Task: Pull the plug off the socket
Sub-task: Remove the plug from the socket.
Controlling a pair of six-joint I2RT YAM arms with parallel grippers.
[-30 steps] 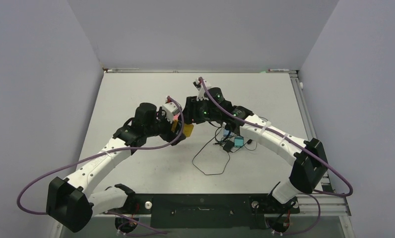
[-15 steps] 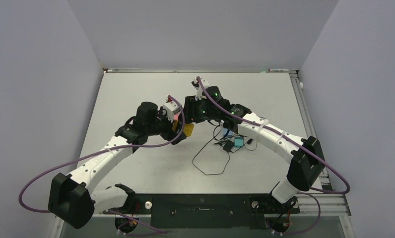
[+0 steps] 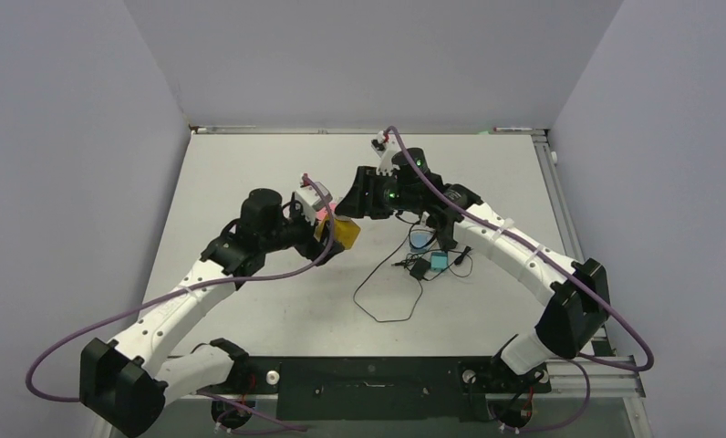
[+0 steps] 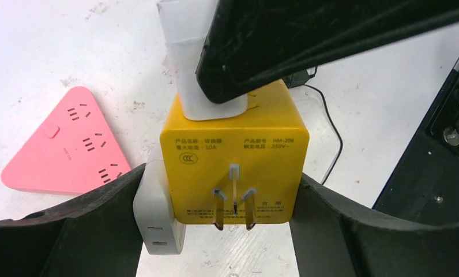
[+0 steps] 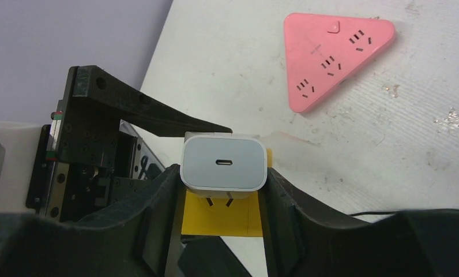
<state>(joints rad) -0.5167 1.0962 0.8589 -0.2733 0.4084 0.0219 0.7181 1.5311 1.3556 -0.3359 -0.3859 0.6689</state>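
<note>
The socket is a yellow cube adapter [image 4: 234, 147] with metal prongs on its near face, held off the table by my left gripper [image 4: 221, 199]. One finger presses a white plug [image 4: 156, 222] on the cube's side; the other presses the cube itself. My right gripper [image 5: 222, 193] is shut on another white plug [image 5: 223, 163] with a USB-C port. Two empty slots show beside that plug in the yellow face [image 5: 221, 222]; whether its prong tips are still in the socket I cannot tell. From above, the socket [image 3: 346, 234] sits between both grippers.
A pink triangular power strip [image 5: 337, 55] lies flat on the white table [image 3: 250, 164] behind the grippers. Right of centre lie a black cable [image 3: 387, 297], a small black adapter [image 3: 420, 268] and a blue block [image 3: 440, 261].
My right arm has drawn back up and to the right, pulling the white plug away from the yellow socket. The left arm and socket shifted slightly.
</note>
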